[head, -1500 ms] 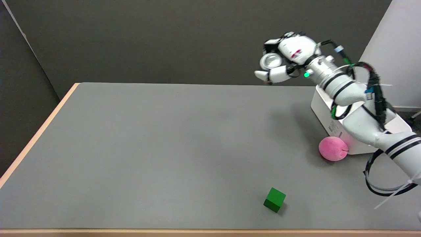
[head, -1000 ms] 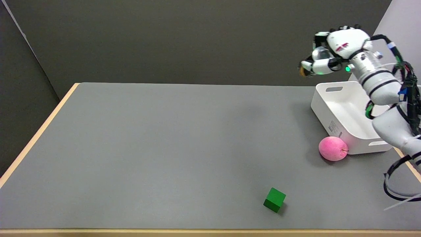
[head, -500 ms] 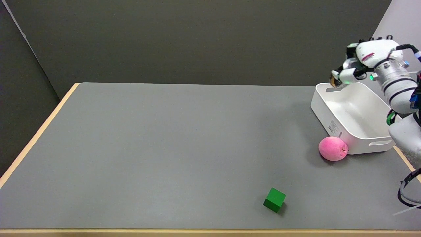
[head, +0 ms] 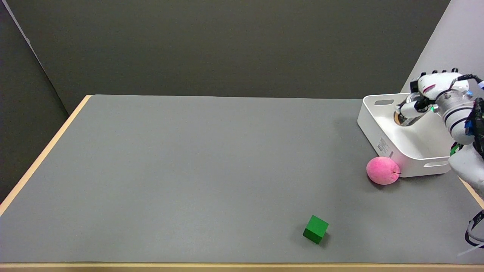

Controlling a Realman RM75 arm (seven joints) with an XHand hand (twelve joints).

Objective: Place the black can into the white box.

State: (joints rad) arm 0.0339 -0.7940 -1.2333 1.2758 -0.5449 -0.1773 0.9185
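Note:
My right hand (head: 425, 94) hangs over the far part of the white box (head: 372, 132) at the table's right edge. It grips the black can (head: 404, 118), which lies tilted in the fingers with its lower end down inside the box. Most of the can is hidden by the hand; only its dark lower end and a bit of its shiny top show. I cannot tell whether the can touches the box floor.
A pink ball (head: 382, 170) rests against the box's near left wall. A green cube (head: 315, 229) sits toward the table's front edge. My right forearm (head: 461, 143) crosses the box's right side.
My right hand has carried the can to the right and down, from high above the table's far side to inside the box's rim.

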